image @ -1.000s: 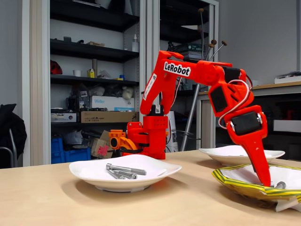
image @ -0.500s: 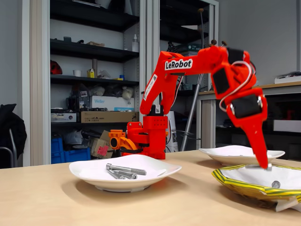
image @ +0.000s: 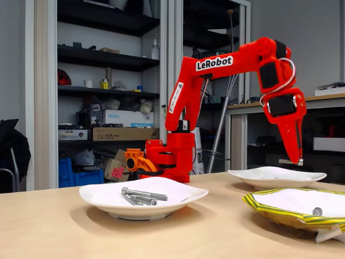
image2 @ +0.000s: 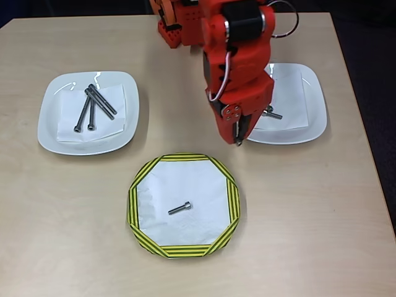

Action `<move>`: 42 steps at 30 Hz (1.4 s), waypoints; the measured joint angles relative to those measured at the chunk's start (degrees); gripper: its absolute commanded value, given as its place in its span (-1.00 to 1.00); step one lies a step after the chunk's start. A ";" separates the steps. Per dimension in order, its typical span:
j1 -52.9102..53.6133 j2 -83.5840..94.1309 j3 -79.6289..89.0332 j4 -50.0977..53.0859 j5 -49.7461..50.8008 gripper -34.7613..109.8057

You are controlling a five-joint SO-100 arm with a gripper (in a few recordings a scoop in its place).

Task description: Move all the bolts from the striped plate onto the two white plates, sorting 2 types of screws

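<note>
In the fixed view my red gripper (image: 295,159) hangs above the far white plate (image: 302,177), shut on a short bolt (image: 284,161) held level at its fingertips. From overhead the gripper (image2: 238,139) stands over the left rim of the right white plate (image2: 309,117), where another short bolt (image2: 272,114) pokes out from behind it. One short bolt (image2: 179,208) (image: 317,211) lies in the striped plate (image2: 133,204) (image: 269,208). Four long bolts (image2: 93,105) (image: 143,194) rest on the left white plate (image2: 46,124) (image: 108,205).
The arm's red base (image2: 176,25) (image: 167,156) sits at the table's back edge between the two white plates. Shelves and a workbench stand behind the table. Bare tabletop (image2: 297,216) lies right of the striped plate.
The gripper has risen out of the striped plate with a short bolt and swung back over the far white plate. One bolt stayed in the striped plate.
</note>
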 measured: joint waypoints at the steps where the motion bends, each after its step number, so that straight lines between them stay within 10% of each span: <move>1: -1.41 2.20 3.43 -0.97 2.64 -0.52; 19: -24.35 21.71 29.00 -12.48 35.51 -0.25; 28: -17.67 23.55 30.94 -17.31 23.82 -0.24; 37: 4.48 12.92 20.57 -29.97 -13.97 -0.26; 42: 11.07 3.69 15.47 -36.30 -11.25 -0.25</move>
